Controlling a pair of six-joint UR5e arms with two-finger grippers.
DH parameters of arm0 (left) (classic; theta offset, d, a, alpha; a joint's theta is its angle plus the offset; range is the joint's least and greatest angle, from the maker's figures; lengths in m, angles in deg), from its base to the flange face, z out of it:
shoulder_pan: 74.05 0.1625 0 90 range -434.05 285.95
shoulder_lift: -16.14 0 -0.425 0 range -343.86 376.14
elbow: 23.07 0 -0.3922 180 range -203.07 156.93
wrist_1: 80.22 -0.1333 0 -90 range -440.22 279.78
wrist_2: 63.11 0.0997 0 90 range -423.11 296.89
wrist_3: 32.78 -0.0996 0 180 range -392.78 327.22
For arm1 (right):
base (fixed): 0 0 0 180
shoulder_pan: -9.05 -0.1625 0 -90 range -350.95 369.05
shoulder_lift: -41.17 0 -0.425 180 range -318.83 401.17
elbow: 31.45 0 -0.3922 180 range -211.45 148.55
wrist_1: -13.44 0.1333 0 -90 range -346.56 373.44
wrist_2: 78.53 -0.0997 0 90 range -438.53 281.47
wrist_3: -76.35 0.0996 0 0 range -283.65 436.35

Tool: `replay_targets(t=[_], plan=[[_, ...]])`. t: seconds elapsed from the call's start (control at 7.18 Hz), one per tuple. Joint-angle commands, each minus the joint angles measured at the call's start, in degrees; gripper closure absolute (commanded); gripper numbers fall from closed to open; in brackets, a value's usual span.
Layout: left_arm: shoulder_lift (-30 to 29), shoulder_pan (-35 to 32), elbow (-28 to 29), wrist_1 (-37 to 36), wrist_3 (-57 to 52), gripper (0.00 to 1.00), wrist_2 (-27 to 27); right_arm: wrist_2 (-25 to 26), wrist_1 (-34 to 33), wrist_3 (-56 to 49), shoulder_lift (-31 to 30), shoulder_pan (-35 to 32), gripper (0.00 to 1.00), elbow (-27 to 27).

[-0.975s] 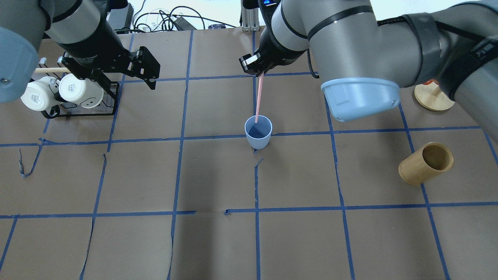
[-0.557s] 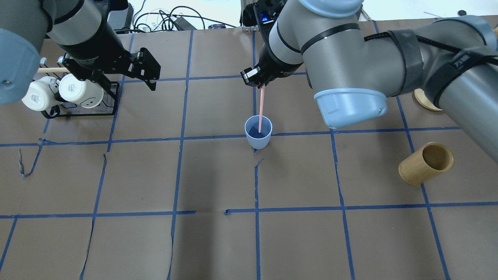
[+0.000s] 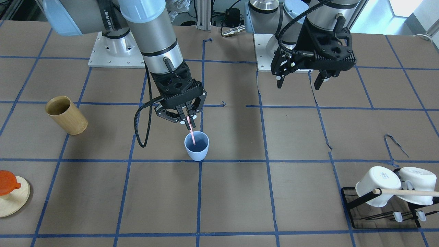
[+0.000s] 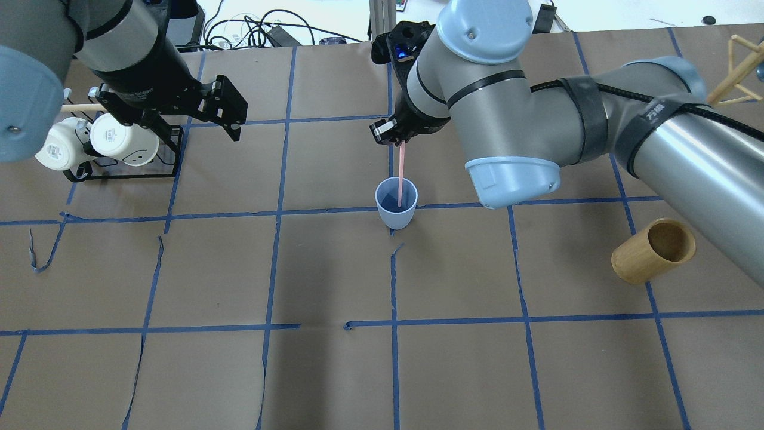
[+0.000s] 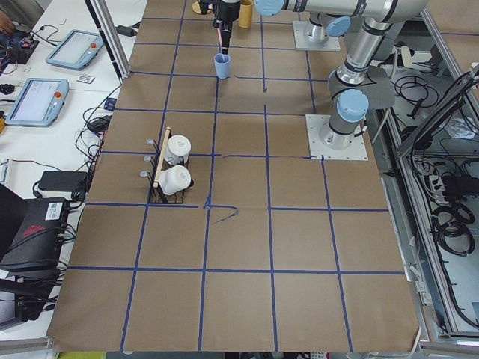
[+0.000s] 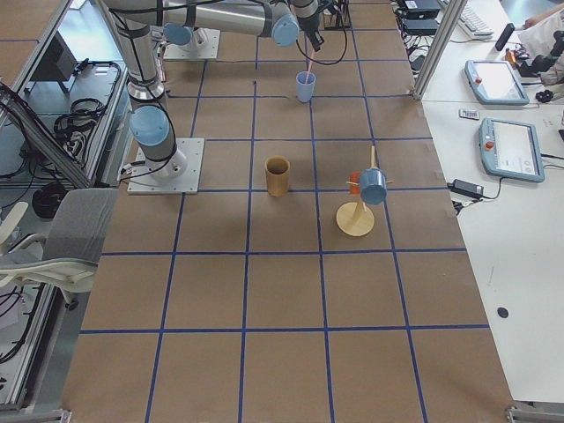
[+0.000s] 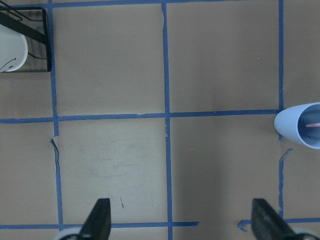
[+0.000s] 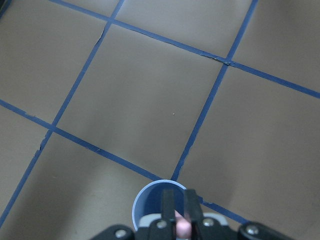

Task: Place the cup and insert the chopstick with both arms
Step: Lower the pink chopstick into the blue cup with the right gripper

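The pale blue cup (image 3: pixel 196 146) stands upright on the table's middle; it also shows in the overhead view (image 4: pixel 396 202), the left wrist view (image 7: pixel 300 131) and the right wrist view (image 8: pixel 157 202). My right gripper (image 3: pixel 187 119) is shut on the top of a pink chopstick (image 3: pixel 191 131), just above the cup. The chopstick (image 4: pixel 401 173) slants down with its lower end inside the cup. My left gripper (image 3: pixel 300 82) is open and empty, well off to the side; its fingers (image 7: pixel 97 220) frame bare table.
A black rack (image 4: pixel 122 170) with two white mugs (image 4: pixel 122 139) and a beige rod stands at the far left. A tan wooden cylinder (image 4: pixel 653 251) stands upright at the right. A wooden stand (image 3: pixel 12 195) with an orange piece sits beyond it.
My right gripper has moved toward the cup and lower, taking the chopstick's lower end deeper into the cup. The left arm has barely moved.
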Motion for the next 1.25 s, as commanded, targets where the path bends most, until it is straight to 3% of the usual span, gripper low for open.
replay_targets(t=[0.0, 0.14, 0.56, 0.7, 0.84, 0.98, 1.11], plan=[[0.0, 0.1, 0.0, -0.1, 0.0, 0.00, 0.0, -0.1, -0.9, 0.2, 0.6, -0.2, 0.81, -1.9], [-0.1, 0.1, 0.0, -0.2, 0.2, 0.00, 0.0, -0.2, -0.8, 0.1, 0.7, -0.4, 0.75, -2.4], [-0.1, 0.3, 0.0, -0.4, 0.3, 0.00, -0.1, -0.7, -1.6, 1.1, 0.3, -0.5, 0.09, -1.6], [-0.1, 0.3, 0.0, -0.4, 0.3, 0.00, -0.1, 0.2, -0.7, 0.9, 0.0, 0.1, 0.03, 2.2], [-0.1, 0.3, 0.0, -0.4, 0.2, 0.00, -0.1, 0.3, 9.5, 0.9, -0.9, 0.5, 0.01, 8.2], [-0.1, 0.3, 0.0, -0.4, 0.3, 0.00, -0.1, 3.5, 24.2, 0.0, -1.7, 2.1, 0.00, 14.4], [-0.1, 0.3, 0.0, -0.4, 0.2, 0.00, 0.0, 5.9, 36.1, 0.1, -2.1, 6.3, 0.00, 17.1]])
